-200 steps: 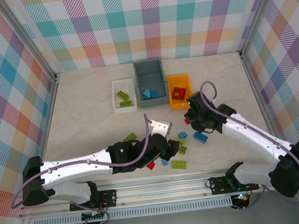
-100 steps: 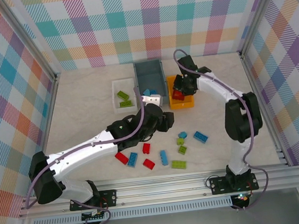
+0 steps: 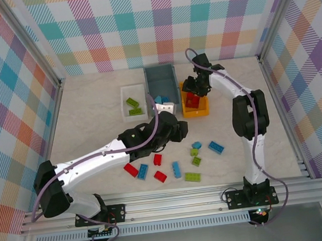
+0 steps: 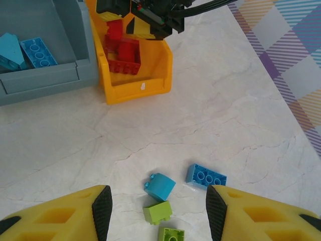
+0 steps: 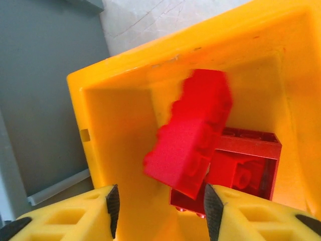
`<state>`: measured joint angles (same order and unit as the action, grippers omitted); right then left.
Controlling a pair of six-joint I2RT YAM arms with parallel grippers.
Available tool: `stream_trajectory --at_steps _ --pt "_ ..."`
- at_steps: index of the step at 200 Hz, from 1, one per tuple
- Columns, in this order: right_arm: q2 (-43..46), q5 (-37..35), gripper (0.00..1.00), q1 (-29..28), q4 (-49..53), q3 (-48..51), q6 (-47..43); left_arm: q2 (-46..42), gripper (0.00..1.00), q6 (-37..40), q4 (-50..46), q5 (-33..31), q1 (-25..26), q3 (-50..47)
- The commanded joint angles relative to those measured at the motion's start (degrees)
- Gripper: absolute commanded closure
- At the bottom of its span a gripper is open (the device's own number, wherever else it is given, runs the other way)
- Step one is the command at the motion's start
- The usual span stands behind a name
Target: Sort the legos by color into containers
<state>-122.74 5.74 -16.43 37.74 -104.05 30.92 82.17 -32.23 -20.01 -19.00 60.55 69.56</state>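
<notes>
My right gripper (image 5: pixel 160 207) (image 3: pixel 191 90) hangs open over the orange-yellow bin (image 5: pixel 125 125) (image 3: pixel 196 112). A red lego (image 5: pixel 193 133), blurred, is loose just past its fingertips, above another red lego (image 5: pixel 246 160) on the bin floor. My left gripper (image 4: pixel 159 211) (image 3: pixel 179 131) is open and holds nothing, above a blue slope lego (image 4: pixel 160 187), a blue flat lego (image 4: pixel 206 175) and two green legos (image 4: pixel 158 212). The grey-blue bin (image 3: pixel 161 74) holds blue legos (image 3: pixel 160 100). The white tray (image 3: pixel 127 117) holds two green legos (image 3: pixel 132 103).
Loose legos lie near the front: red ones (image 3: pixel 131 169) (image 3: pixel 157 159) (image 3: pixel 160 176), blue ones (image 3: pixel 143 171) (image 3: pixel 176 169) (image 3: pixel 215 147), and three green ones (image 3: pixel 192 177). Bare table stretches left of the tray and right of the orange-yellow bin.
My right arm swung from the loose legos at the front up to the orange-yellow bin and its jaws opened, releasing the red lego. My left arm moved from the front toward the middle.
</notes>
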Motion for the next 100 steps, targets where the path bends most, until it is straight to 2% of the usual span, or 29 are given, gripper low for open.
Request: stream_trajectory --at_steps 1,26,59,81,100 --pt "6.22 0.71 0.47 0.00 -0.20 2.36 -2.09 -0.87 0.46 -2.59 -5.43 -3.54 -0.47 2.13" --pt "15.00 -0.32 0.46 -0.18 -3.21 9.16 -3.12 -2.22 0.45 -7.27 -15.06 -4.69 -3.89 2.32" --pt "29.89 -2.11 0.44 -3.13 -8.36 23.23 -3.91 -2.99 0.36 -10.90 -24.82 1.40 -14.15 -1.33" --pt "39.30 -3.34 0.44 -9.13 -11.73 33.37 -3.74 -1.99 0.26 -10.90 -27.33 4.40 -19.58 -4.36" --pt "46.75 -6.05 0.41 -17.92 -15.64 42.03 -4.67 -0.61 0.22 -10.57 -25.73 7.92 -23.19 -6.80"
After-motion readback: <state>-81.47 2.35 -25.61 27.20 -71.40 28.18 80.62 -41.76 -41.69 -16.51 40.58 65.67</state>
